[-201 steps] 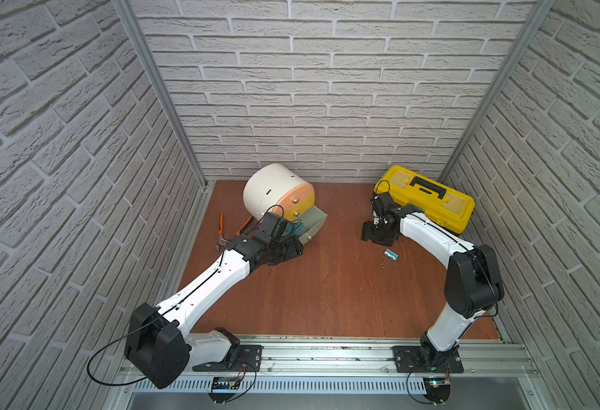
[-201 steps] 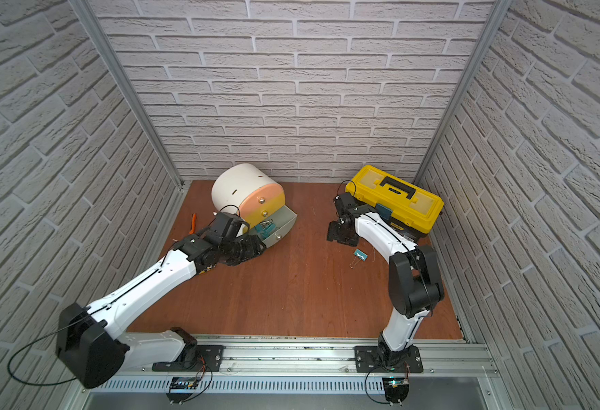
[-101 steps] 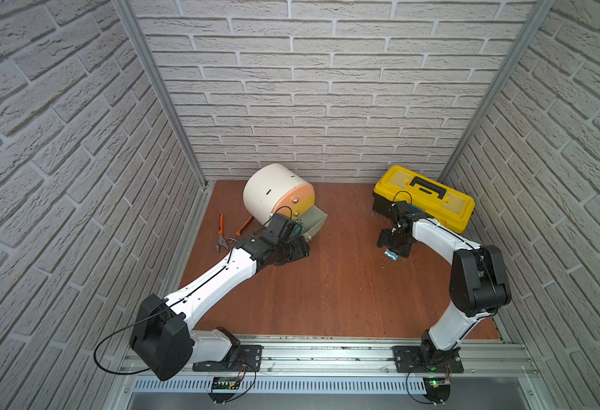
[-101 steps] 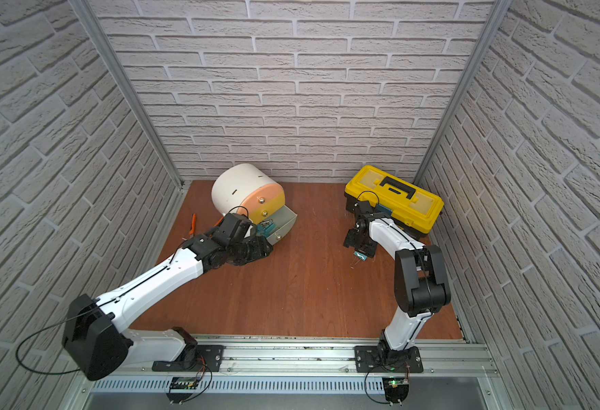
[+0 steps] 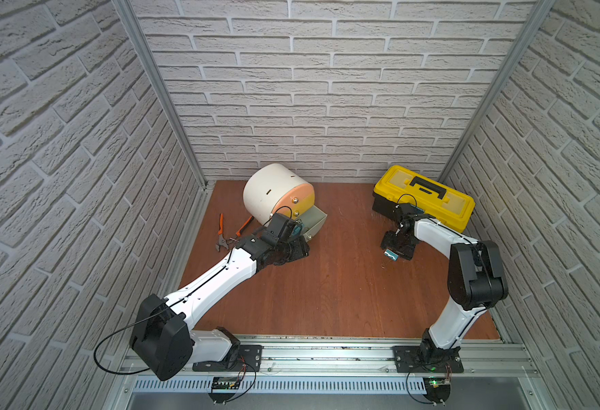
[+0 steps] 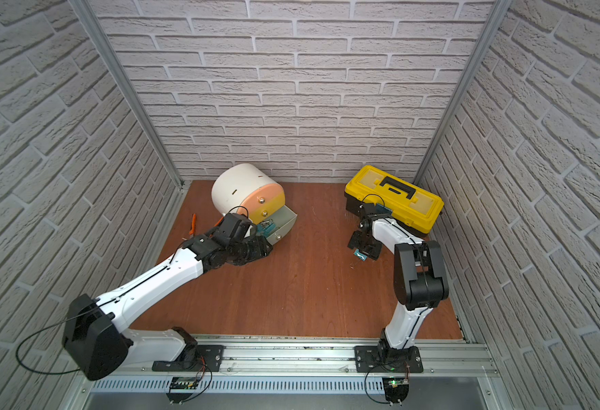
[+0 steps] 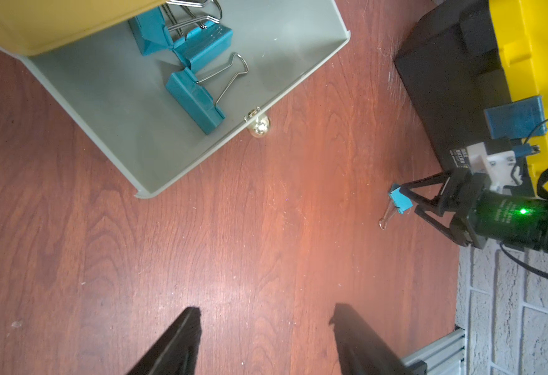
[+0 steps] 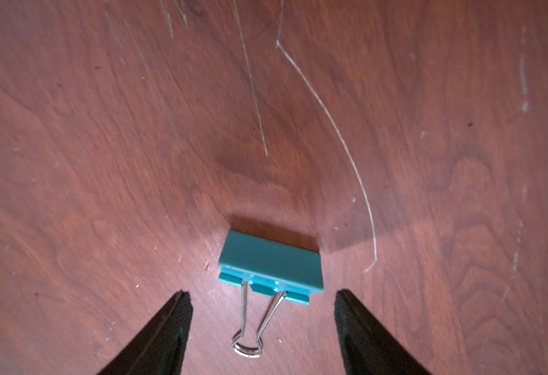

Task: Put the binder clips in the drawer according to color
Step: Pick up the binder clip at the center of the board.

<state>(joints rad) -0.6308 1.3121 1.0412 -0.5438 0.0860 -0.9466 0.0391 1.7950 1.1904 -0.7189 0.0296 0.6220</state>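
Note:
The white drum-shaped cabinet [image 5: 273, 191] [image 6: 241, 188] lies at the back left, its grey-green drawer [image 5: 315, 223] [image 6: 286, 224] [image 7: 104, 97] pulled open. Teal binder clips [image 7: 194, 94] lie inside that drawer. My left gripper [image 7: 266, 321] [image 5: 296, 248] is open over bare table in front of the drawer, holding nothing. One more teal binder clip [image 8: 271, 264] [image 5: 390, 254] [image 6: 360, 255] [image 7: 399, 201] lies on the table near the toolbox. My right gripper [image 8: 261, 305] hangs open just over it, and the clip's wire handles lie between the fingertips without touching them.
A yellow-and-black toolbox [image 5: 430, 195] [image 6: 398, 198] stands shut at the back right, close behind my right arm. Orange-handled pliers [image 5: 227, 230] lie left of the cabinet. Brick walls close in three sides, and a metal rail [image 5: 327, 351] runs along the front.
My right gripper has come from beside the toolbox toward the front, down over the teal clip, and its jaws have widened. The left gripper has shifted slightly right, still in front of the drawer.

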